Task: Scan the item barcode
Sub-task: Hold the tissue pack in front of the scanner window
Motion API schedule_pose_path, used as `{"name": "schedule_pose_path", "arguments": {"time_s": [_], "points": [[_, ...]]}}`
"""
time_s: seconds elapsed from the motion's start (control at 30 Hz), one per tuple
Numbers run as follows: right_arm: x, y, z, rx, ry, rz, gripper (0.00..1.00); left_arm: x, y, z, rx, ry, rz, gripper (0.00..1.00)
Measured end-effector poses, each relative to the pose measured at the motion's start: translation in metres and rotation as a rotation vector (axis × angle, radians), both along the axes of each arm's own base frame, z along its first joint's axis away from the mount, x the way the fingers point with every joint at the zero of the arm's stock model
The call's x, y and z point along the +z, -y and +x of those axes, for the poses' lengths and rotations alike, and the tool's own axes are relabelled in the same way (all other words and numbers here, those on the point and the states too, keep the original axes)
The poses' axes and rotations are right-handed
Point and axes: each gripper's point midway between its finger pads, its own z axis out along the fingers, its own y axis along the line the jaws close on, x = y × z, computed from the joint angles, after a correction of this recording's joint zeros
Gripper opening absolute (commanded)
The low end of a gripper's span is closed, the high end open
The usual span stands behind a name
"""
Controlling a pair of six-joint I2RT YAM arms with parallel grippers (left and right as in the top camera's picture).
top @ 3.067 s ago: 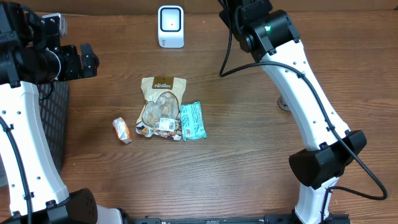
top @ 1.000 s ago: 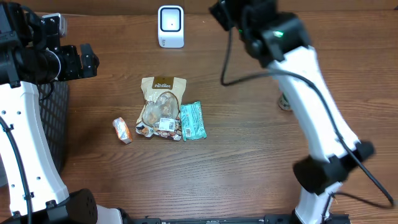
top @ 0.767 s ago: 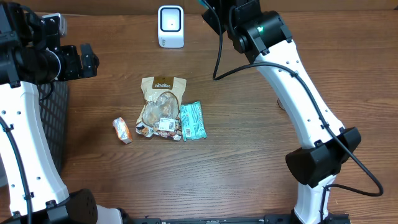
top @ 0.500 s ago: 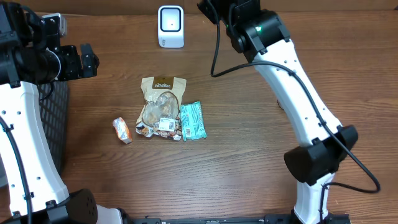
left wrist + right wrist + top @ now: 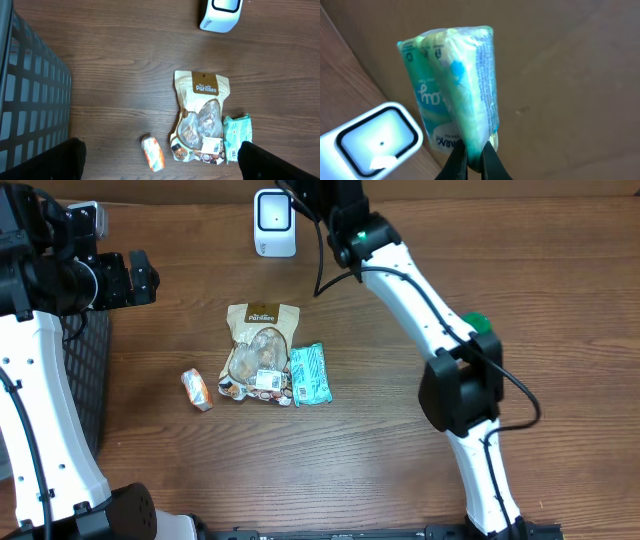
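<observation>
The right tool (image 5: 472,159), pressed together, pinches the lower edge of the green packet (image 5: 455,85), held upright near the white scanner (image 5: 370,137) at the far edge of the table (image 5: 380,450), while the left tool (image 5: 140,278) stands spread above the left edge.

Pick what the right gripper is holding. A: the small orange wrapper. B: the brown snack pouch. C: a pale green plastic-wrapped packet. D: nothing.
C: the right wrist view shows the right gripper pinched shut on the lower edge of the pale green plastic-wrapped packet, held up near the white box-shaped scanner.
</observation>
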Motion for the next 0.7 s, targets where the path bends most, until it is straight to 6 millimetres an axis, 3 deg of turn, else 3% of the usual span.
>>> {"name": "schedule_pose_path", "arguments": {"time_s": [0.17,0.43,0.53,0.7], "points": [[-0.029,-0.011,0.014,0.016,0.037,-0.005,0.04,0.000,0.000,0.000,0.000,0.000,0.000,1.00],[-0.105,-0.018,0.019,0.041,-0.038,-0.107,0.04,0.000,0.000,0.000,0.000,0.000,0.000,0.99],[-0.116,-0.018,0.018,0.044,-0.055,-0.123,0.04,0.000,0.000,0.000,0.000,0.000,0.000,1.00],[-0.118,-0.018,0.018,0.046,-0.056,-0.128,0.04,0.000,0.000,0.000,0.000,0.000,0.000,1.00]]}}
